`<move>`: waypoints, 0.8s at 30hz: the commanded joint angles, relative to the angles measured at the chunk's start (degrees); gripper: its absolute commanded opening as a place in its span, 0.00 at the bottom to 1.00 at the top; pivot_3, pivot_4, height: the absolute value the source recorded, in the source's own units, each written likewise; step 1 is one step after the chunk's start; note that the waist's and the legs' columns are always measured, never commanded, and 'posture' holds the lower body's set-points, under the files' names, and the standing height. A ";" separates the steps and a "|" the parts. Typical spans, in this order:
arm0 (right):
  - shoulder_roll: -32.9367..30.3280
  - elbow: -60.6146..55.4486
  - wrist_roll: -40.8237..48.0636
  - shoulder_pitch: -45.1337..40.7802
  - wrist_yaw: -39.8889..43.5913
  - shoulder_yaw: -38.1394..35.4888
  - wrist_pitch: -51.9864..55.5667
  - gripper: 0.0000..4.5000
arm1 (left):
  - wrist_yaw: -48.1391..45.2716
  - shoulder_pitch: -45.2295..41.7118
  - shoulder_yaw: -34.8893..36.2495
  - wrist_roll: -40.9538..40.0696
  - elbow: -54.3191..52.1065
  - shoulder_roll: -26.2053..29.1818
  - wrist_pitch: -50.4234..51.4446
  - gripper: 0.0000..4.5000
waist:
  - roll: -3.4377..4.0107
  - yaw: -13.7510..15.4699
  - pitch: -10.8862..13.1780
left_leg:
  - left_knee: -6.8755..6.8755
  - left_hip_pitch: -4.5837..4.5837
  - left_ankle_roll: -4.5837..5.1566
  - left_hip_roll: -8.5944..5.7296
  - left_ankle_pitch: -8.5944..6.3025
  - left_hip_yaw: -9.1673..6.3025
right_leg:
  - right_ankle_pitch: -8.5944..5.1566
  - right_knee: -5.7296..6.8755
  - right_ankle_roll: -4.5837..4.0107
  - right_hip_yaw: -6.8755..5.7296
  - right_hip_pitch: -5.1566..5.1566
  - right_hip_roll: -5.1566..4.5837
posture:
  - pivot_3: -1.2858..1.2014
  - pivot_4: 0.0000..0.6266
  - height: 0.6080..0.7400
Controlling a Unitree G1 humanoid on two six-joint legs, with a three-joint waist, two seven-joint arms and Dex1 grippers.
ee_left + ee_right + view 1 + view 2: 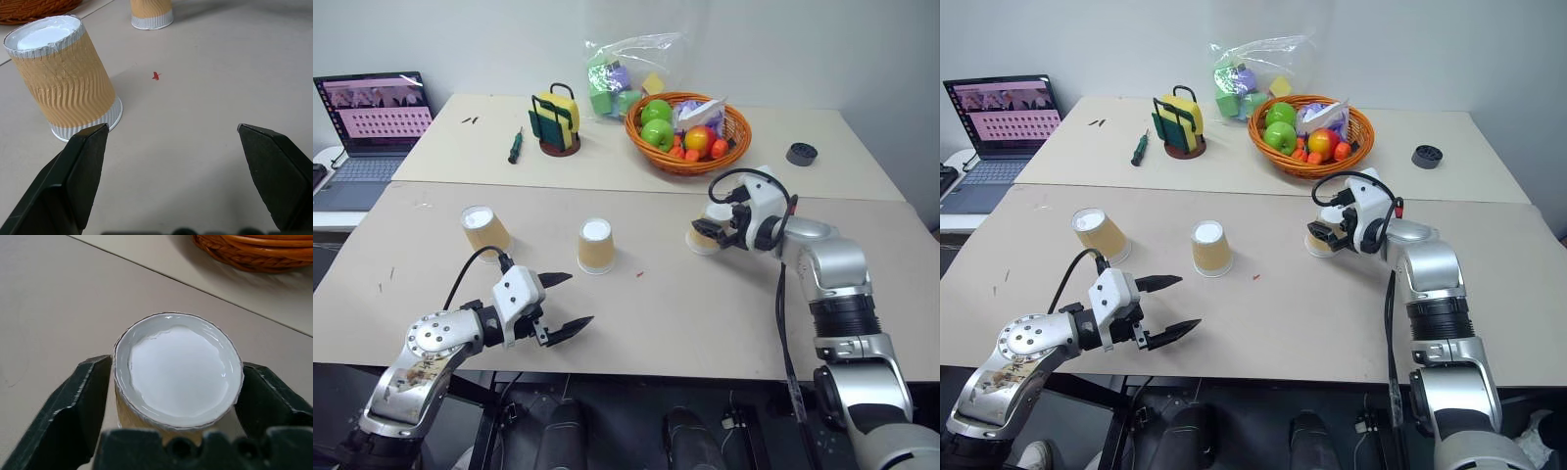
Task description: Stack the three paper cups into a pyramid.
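Head view: three upturned paper cups sit apart, left (486, 229), centre (596, 245), right (705, 238).

Left wrist: my left claw (171, 161) gapes, empty.

Right wrist: my right claw (176, 396) clasps the right cup; squeezing harder may crush it.

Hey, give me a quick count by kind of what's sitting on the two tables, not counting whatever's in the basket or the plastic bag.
Paper cups: 3
Fruit basket: 1
Plastic bag of blocks: 1
Sponge holder: 1
Screwdriver: 1
Small black round thing: 1
Total: 8
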 commanded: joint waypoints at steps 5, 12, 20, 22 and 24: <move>-0.90 -2.87 -0.15 -1.87 1.06 -0.63 -2.55 0.63 | -0.11 0.16 0.97 -0.47 -1.60 0.24 -0.66 1.00 | 0.00 0.00 0.00 | 0.00 0.00 0.00 0.00 0.00 0.00 | 0.00 0.00 0.00 0.00 0.00 0.00 | 0.52 0.24 0.40; -3.88 -10.50 2.94 -5.00 14.56 4.76 -3.27 0.63 | -0.39 -0.16 0.67 -0.33 -1.04 0.27 -0.62 1.00 | 0.07 -0.13 0.04 | 0.00 -0.08 0.00 0.00 0.00 0.00 | 0.00 0.03 0.00 0.00 -0.11 0.00 | 0.52 0.24 0.40; -0.76 -3.60 -1.19 -9.44 25.49 17.00 -10.38 0.63 | -0.21 -0.57 0.27 -0.35 -1.03 -0.10 -0.44 1.00 | 0.06 -0.06 0.04 | 0.00 -0.01 -0.01 0.01 0.00 0.00 | -0.02 0.11 -0.03 -0.01 -0.09 0.00 | 0.52 0.24 0.40; 0.83 0.58 -2.45 -10.16 26.64 18.41 -13.36 0.63 | 0.00 -0.17 0.39 -0.42 -1.55 -0.11 -0.33 1.00 | 0.06 -0.01 0.04 | 0.00 -0.03 -0.01 0.01 0.00 0.00 | -0.02 0.11 -0.03 -0.01 -0.11 0.00 | 0.52 0.24 0.40; 2.15 5.44 -3.30 -11.22 27.78 18.95 -16.15 0.63 | 0.15 0.25 0.54 -0.43 -1.93 -0.05 -0.29 1.00 | 0.06 0.10 0.05 | -0.01 -0.06 -0.01 0.01 0.00 0.00 | -0.02 0.12 -0.03 -0.02 -0.12 0.00 | 0.52 0.24 0.40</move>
